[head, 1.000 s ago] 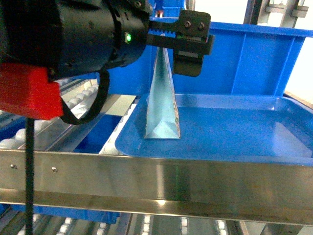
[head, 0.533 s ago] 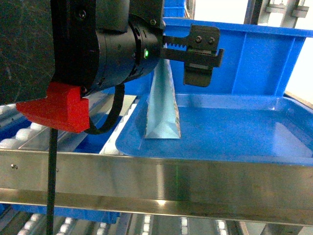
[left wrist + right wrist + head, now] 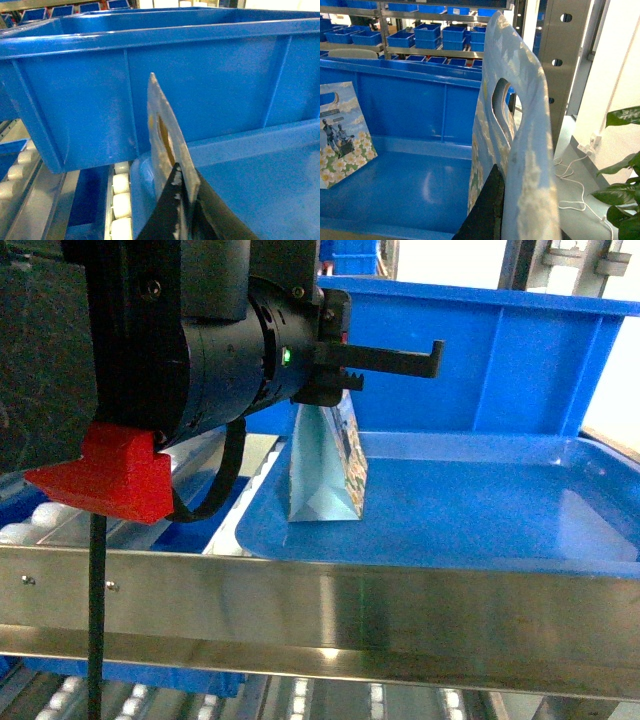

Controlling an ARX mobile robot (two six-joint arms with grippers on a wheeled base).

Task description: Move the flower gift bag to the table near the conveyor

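1. Blue tray [image 3: 480, 510] on the steel-framed conveyor [image 3: 320, 615] carries the flower gift bag [image 3: 325, 465], standing upright w/ its base on the tray floor, edge-on to my head cam.
2. Left gripper [image 3: 187, 212]: black fingers pinched onto the bag's upper edge just below the handle cutout; blue bin wall [image 3: 150, 95] right behind it.
3. Right gripper [image 3: 492, 210] pinches a second floral bag [image 3: 515, 140] by its top, per right wrist cam; another printed bag [image 3: 342, 135] leans inside a blue bin [image 3: 420, 105].
4. White rollers [image 3: 120, 200] sit beside the tray's left rim.
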